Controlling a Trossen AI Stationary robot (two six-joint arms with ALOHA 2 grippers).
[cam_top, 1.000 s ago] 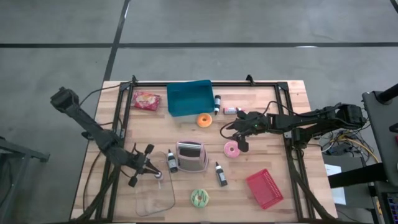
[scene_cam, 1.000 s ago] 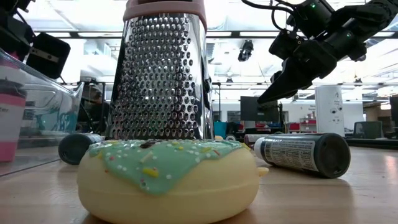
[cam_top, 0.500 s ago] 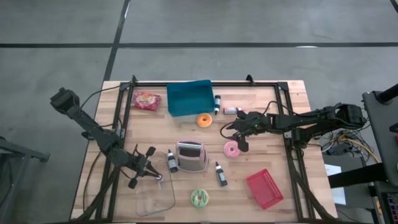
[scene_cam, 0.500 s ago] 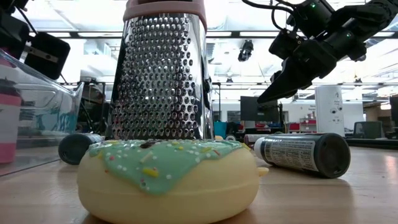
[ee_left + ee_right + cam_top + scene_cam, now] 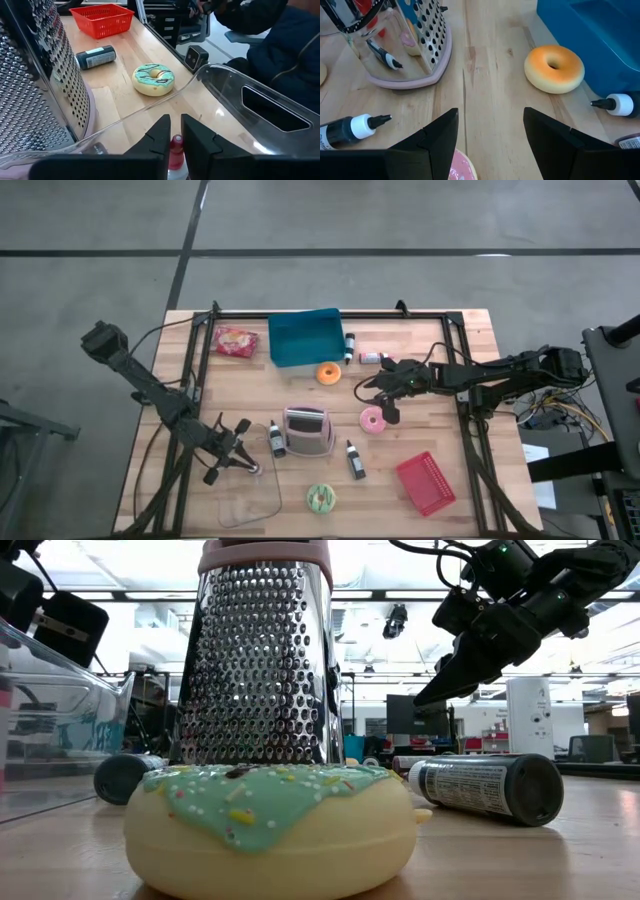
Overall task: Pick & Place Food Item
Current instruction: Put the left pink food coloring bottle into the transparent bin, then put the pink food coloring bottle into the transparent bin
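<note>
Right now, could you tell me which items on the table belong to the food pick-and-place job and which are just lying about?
Belonging to the job:
- pink donut, under the open right gripper
- orange donut
- green donut
- blue bin, red basket, possible drop spots
- clear container, by the left gripper

Just lying about:
- grater
- dark bottle

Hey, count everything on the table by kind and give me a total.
Donuts: 3 (orange, pink, green)
Small bottles: 5 (first at)
Grater: 1
Blue bin: 1
Red basket: 1
Clear container: 1
Red snack packet: 1
Total: 13
</note>
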